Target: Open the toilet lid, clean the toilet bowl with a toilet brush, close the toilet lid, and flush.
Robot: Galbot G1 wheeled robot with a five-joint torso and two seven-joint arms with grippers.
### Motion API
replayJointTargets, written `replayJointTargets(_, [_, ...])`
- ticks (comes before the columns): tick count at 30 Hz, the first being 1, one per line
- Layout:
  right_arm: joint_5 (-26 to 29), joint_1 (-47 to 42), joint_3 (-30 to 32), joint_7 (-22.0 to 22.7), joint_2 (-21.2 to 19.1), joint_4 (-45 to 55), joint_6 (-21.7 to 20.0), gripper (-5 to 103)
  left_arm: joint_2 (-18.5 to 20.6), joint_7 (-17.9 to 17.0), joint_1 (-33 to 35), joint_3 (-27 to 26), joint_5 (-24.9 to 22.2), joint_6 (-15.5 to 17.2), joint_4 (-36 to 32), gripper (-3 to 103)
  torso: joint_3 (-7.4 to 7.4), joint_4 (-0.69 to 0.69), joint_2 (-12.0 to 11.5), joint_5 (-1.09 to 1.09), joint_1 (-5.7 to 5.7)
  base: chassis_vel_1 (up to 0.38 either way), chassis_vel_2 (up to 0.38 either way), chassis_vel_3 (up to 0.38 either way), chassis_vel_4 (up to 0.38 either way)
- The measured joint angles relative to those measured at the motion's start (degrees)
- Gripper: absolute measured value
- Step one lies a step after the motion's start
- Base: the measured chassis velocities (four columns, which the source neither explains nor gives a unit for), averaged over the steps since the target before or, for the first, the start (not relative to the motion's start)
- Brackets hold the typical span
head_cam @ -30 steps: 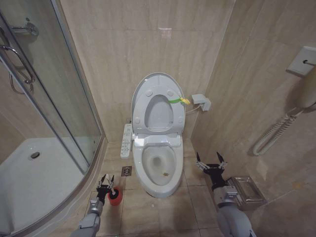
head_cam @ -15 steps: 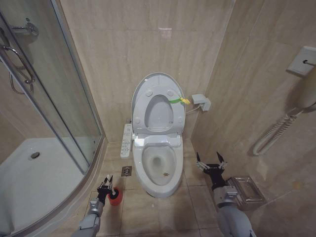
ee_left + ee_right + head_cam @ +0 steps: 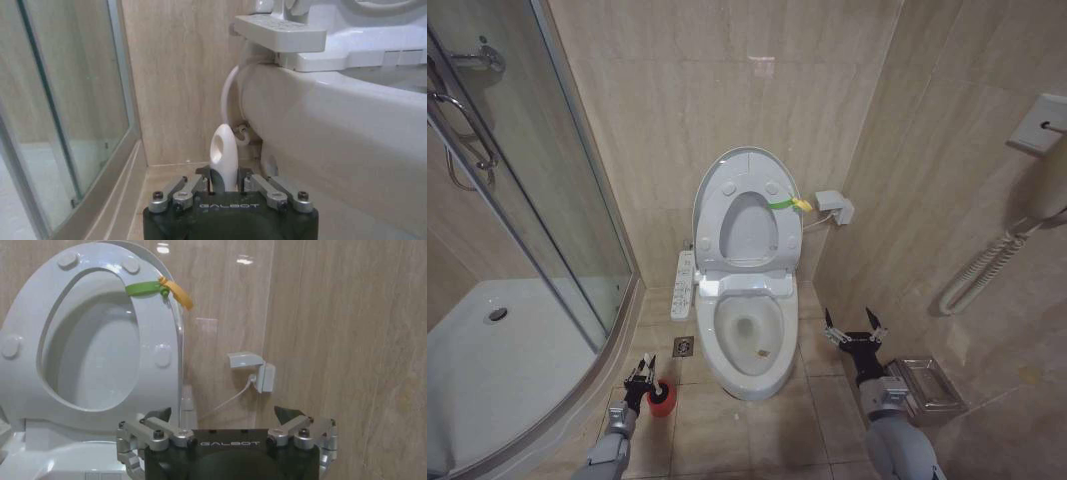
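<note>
The left gripper (image 3: 644,376) was positioned low over the floor tiles, directly above the red cup holder (image 3: 659,401); its fingers (image 3: 200,184) were pressed in on the white handle of the toilet brush (image 3: 222,157), which rose upright between them in the left wrist view (the bristle head sat inside the holder and could not be seen). The toilet bowl (image 3: 747,345) lay just beside this gripper, toward the robot's right; its curved white side wall was close alongside in the left wrist view (image 3: 320,135), with the button panel (image 3: 683,285) ahead of the gripper, toward the back wall. The glass shower door (image 3: 527,200) stood on the gripper's other side.

The right gripper (image 3: 851,328) hovered on the far side of the bowl from the left one, near the tiled side wall; its fingers (image 3: 155,432) were spread wide and held nothing. The toilet lid (image 3: 87,335) stood raised against the back wall, ahead of and to the left of this gripper, with the ring-shaped seat raised against it; the yellow-green loop (image 3: 160,289) hung at the lid's edge on the side nearer the right gripper. A white wall box (image 3: 253,369) with a cable was mounted ahead of the right gripper; a metal tray-like holder was mounted on the side wall beside its arm.
</note>
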Motion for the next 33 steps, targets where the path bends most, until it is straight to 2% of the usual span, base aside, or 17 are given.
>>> replayJointTargets(5, [0.00,0.00,0.00,0.00,0.00,0.00,0.00,100,0.14,1.00,0.17,-0.29,-0.20,0.06,-0.61,24,0.00,0.00,0.00,0.00,0.00,0.000,0.000,0.000,0.000])
replayJointTargets(16, [0.00,0.00,0.00,0.00,0.00,0.00,0.00,100,0.64,2.28,2.95,-0.51,-1.71,2.19,-6.87,24,0.00,0.00,0.00,0.00,0.00,0.000,0.000,0.000,0.000])
replayJointTargets(29, [0.00,0.00,0.00,0.00,0.00,0.00,0.00,100,1.66,2.00,10.63,-1.57,-4.46,6.66,-19.78,24,0.00,-0.01,0.00,0.01,0.00,0.000,0.000,0.000,0.000])
replayJointTargets(33, [0.00,0.00,0.00,0.00,0.00,0.00,0.00,100,1.86,1.95,12.87,-2.08,-5.08,7.05,-22.59,24,0.00,0.00,0.00,0.01,0.00,0.000,0.000,0.000,0.000])
